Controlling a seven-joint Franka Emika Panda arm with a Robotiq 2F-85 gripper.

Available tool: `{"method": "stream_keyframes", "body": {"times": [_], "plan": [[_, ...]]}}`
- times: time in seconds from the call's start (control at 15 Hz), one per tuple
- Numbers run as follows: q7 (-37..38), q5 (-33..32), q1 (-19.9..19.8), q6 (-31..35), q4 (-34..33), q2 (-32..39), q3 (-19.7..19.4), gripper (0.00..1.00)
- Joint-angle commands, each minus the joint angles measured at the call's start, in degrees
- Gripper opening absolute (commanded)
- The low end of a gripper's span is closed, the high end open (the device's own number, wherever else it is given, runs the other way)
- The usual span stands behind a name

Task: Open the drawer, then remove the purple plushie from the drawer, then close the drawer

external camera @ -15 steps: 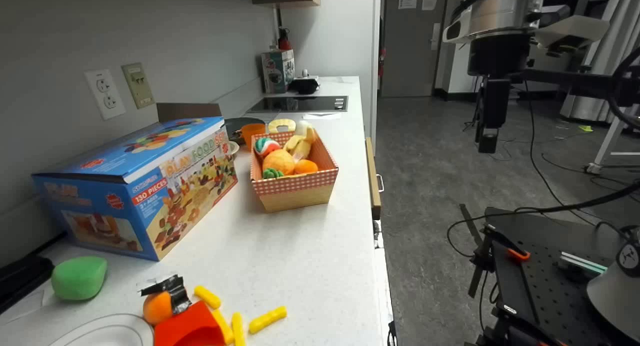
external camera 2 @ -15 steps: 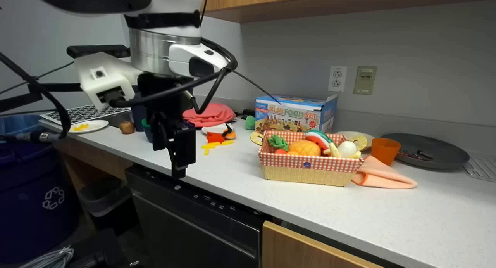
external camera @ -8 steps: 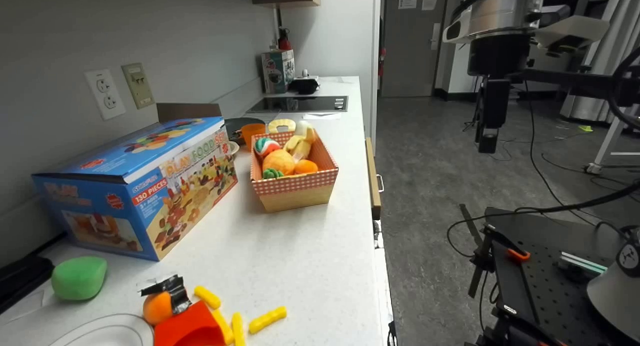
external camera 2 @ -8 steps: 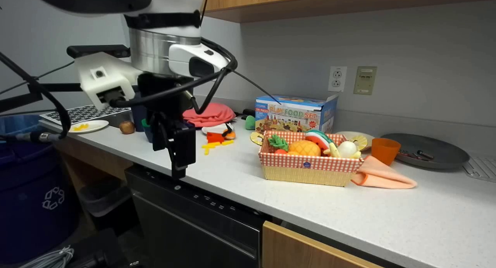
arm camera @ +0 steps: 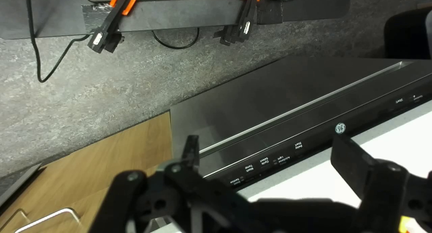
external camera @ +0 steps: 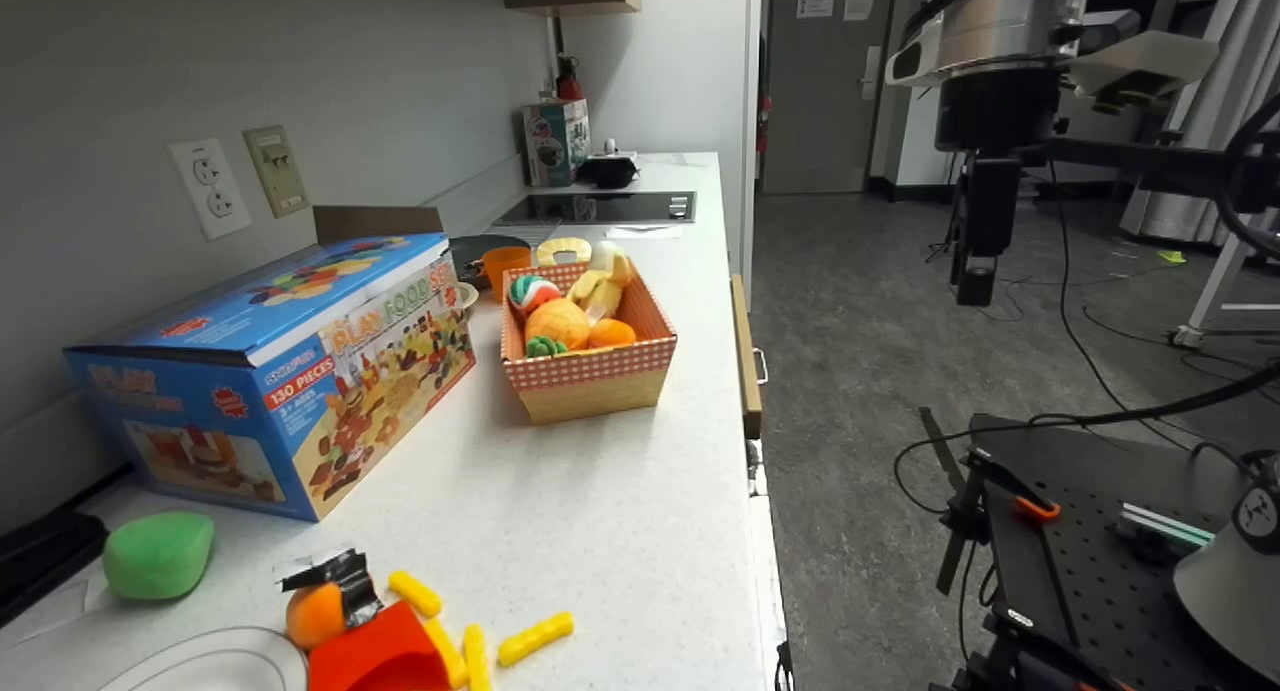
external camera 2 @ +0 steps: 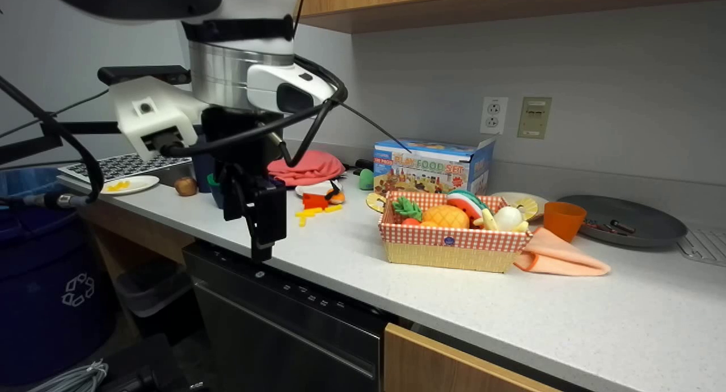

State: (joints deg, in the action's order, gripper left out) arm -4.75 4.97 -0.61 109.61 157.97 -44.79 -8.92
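The drawer (external camera 2: 448, 363) shows its tan wooden front under the counter's edge, with a dark gap above its top edge. In an exterior view the drawer (external camera: 745, 356) juts slightly past the counter edge, its metal handle (external camera: 762, 365) facing the floor side. How far it is pulled out I cannot tell; its inside does not show. The purple plushie is out of view. My gripper (arm camera: 265, 143) hangs in the air in front of the counter, away from the drawer. Its fingers are wide apart and hold nothing; dishwasher and counter edge show between them.
A red-checked basket (external camera 2: 448, 250) of toy food sits on the counter above the drawer. Behind it stands a play food box (external camera 2: 422, 168). The black dishwasher (external camera 2: 283, 324) adjoins the drawer. A dark cart (external camera: 1080, 551) with clamps and cables (external camera: 1100, 416) is across the floor.
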Motion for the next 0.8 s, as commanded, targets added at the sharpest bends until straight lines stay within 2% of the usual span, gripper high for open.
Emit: {"method": "stream_keyframes", "body": {"times": [0.0,0.4,0.73], "plan": [[-0.33,-0.89,-1.70,-0.29,-1.18,1.40,1.29,1.00],[-1.01,-11.47,-5.70,0.01,-9.76,11.68,1.02,1.00],[-1.15,-21.26,-8.04,4.05,-18.33,25.52,0.17,1.00]]}}
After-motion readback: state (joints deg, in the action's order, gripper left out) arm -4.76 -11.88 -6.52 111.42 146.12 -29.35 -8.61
